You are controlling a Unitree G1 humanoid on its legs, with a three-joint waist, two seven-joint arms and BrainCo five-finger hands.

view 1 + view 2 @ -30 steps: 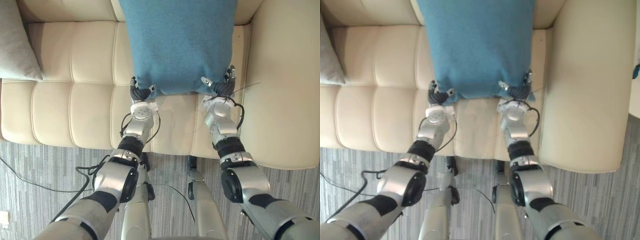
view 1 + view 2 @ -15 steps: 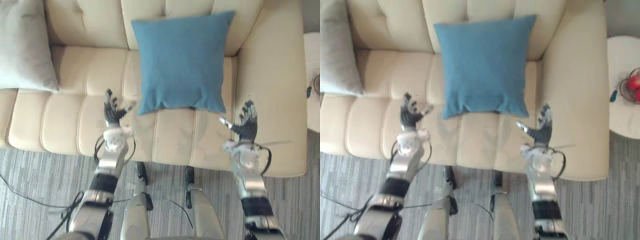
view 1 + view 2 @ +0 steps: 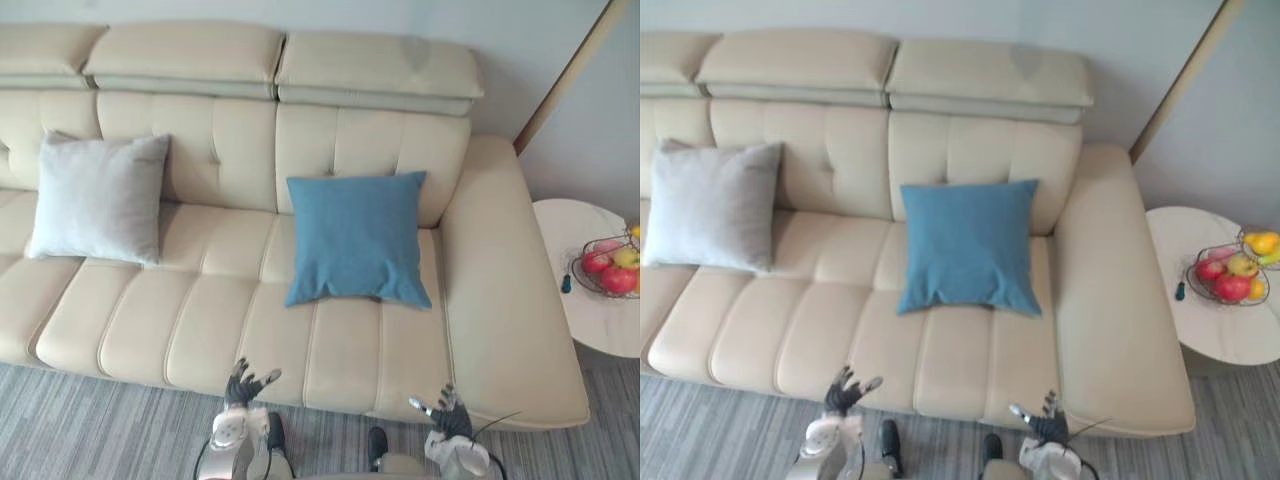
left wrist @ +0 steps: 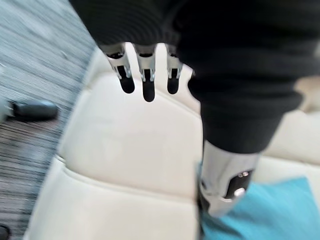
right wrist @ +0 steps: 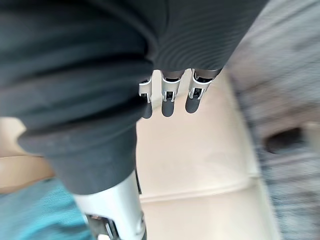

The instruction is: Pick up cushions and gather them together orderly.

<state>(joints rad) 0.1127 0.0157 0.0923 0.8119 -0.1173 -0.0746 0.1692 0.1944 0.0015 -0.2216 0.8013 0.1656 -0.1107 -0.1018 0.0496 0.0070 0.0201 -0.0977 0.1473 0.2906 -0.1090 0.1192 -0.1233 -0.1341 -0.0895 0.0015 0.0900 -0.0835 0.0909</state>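
Both hands are open and hold nothing. The left hand (image 3: 241,390) and the right hand (image 3: 449,417) are raised side by side at the front edge of the cream leather sofa (image 3: 210,330), palms turned toward it, fingers straight and slightly spread, thumbs angled out to the side.

The blue square fabric cushion (image 3: 357,238) sits well ahead of the hands, roughly between their two lines and touching neither. It rests on the seat with its top edge leaning against the backrest. The grey square fabric cushion (image 3: 98,197) stands far ahead of the left hand and off to its left, also propped against the backrest. The two cushions are well apart, not gathered.

Beyond the right hand and further to its right, past the sofa's armrest, stands a round white side table (image 3: 1220,340). It carries a wire basket (image 3: 1228,272) of red and yellow fruit, with a small dark object (image 3: 1180,291) just beside it. The right eye view takes in more of this table than the left eye view does. Grey striped carpet (image 3: 90,430) lies under the hands.

The wrist views add the close detail: the left hand's fingers (image 4: 145,82) and the right hand's fingers (image 5: 170,97) reach out straight over a bare seat panel, each thumb set apart — and a corner of the blue cushion shows past each thumb.
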